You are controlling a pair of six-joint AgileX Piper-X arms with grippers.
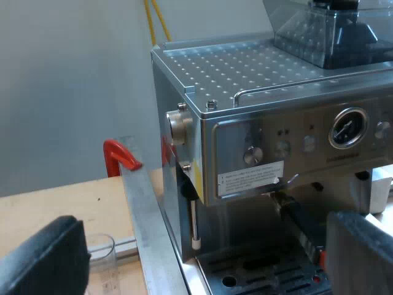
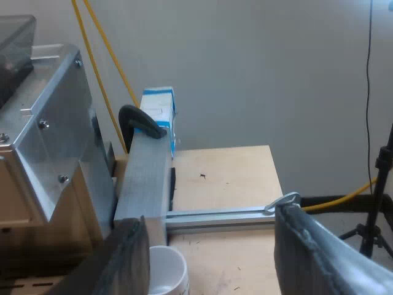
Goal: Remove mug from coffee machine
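Left wrist view: the left gripper [image 1: 202, 246] holds its fingers wide apart with nothing between them, facing a corner of the espresso machine [image 1: 270, 153]. The holder handle [image 1: 304, 224] is locked into the front, near the four-o'clock finger.

Right wrist view: the right gripper [image 2: 212, 246] is less widely spread and empty. The white mug [image 2: 167, 271] stands low beside the machine, just inside the seven-o'clock finger. The gripper should probably centre over the mug, descend, close on its wall, then lift straight.

The hopper [image 1: 325, 31] sits atop the machine [image 1: 245, 80], the holder [image 1: 301, 221] locked in its front, the mug [image 2: 166, 270] on the table [image 2: 233, 178] beside.
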